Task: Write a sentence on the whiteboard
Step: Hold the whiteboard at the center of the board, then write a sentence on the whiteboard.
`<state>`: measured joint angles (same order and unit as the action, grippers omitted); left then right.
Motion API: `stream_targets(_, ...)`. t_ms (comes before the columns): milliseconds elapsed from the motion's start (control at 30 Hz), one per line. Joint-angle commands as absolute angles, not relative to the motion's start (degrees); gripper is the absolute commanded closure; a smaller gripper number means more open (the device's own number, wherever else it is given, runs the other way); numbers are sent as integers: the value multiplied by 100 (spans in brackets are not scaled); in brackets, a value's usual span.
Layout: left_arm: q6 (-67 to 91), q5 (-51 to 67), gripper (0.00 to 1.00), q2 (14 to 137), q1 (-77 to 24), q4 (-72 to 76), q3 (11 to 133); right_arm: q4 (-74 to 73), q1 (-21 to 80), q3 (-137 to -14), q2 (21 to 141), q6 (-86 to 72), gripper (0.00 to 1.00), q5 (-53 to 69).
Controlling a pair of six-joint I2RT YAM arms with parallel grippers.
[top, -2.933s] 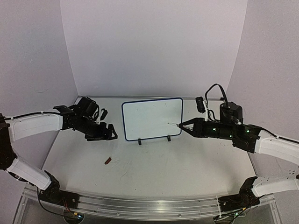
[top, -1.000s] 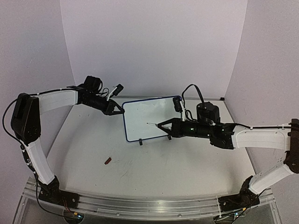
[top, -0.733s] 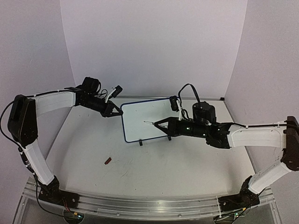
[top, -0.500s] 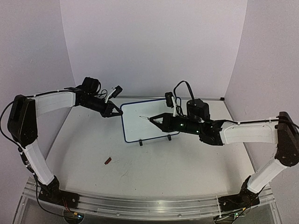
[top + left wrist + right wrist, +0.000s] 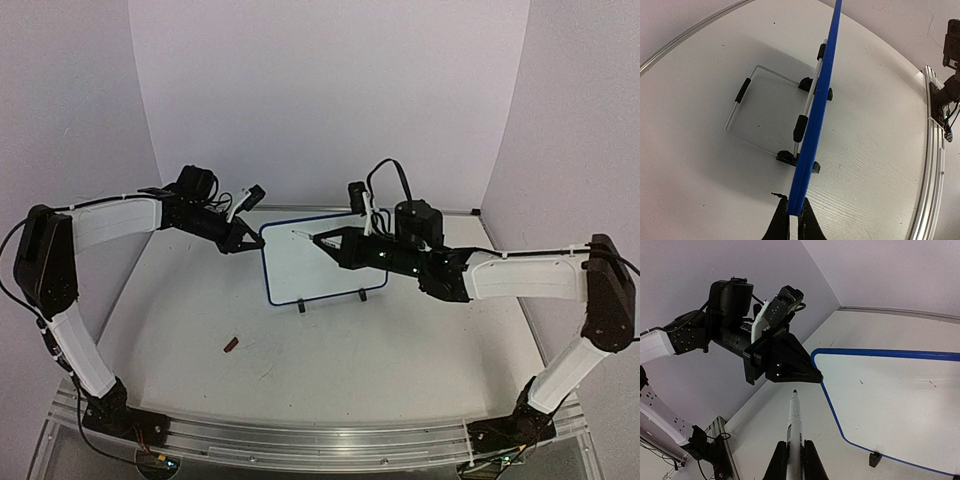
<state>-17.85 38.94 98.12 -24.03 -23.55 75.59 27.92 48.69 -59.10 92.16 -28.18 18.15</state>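
The whiteboard [image 5: 320, 270], white with a thin blue frame, stands upright on two black feet at the table's back middle. Its face [image 5: 890, 395] is blank apart from a few tiny specks; no sentence shows. My left gripper [image 5: 252, 241] is shut on the board's upper left corner, and the blue edge [image 5: 817, 115] sits pinched between its fingertips [image 5: 793, 212]. My right gripper [image 5: 795, 447] is shut on a white marker [image 5: 794, 425]. The marker's dark tip [image 5: 296, 233] points at the board's top left, just short of the left gripper [image 5: 805, 372].
A wire stand [image 5: 742, 120] props the board from behind. A small reddish-brown piece [image 5: 231, 345] lies on the table front left. A metal rail [image 5: 320, 445] runs along the near edge, and pale walls close in the back and sides.
The right arm has carried the marker left and upward across the board, from its right side to the top left corner. The left gripper has moved to that corner.
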Motion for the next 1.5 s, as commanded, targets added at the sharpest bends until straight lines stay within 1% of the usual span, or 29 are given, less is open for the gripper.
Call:
stream_targets(0, -1959, 3731, 100, 9605, -2431, -2294, 7508, 3011, 4736, -6111, 9257, -2822, 100, 2156)
stream_targets(200, -1881, 3911, 100, 9846, -2489, -2281, 7614, 2997, 4709, -6184, 9332, -2770, 100, 2402)
stream_targets(433, -1840, 3904, 100, 9716, -2502, -2191, 7545, 3044, 4697, -6311, 9578, -2735, 100, 2607)
stream_targets(867, -1788, 3918, 100, 9924, -2509, -2164, 7585, 3050, 4666, -6774, 10254, -2564, 100, 2140)
stream_targets(1133, -1787, 3894, 100, 9940, -2526, -2171, 7585, 3110, 4662, -7257, 10784, -2556, 100, 2148)
stream_targets(1467, -1798, 3878, 100, 9942, -2543, -2173, 7594, 3219, 4653, -7417, 10996, -2568, 100, 1970)
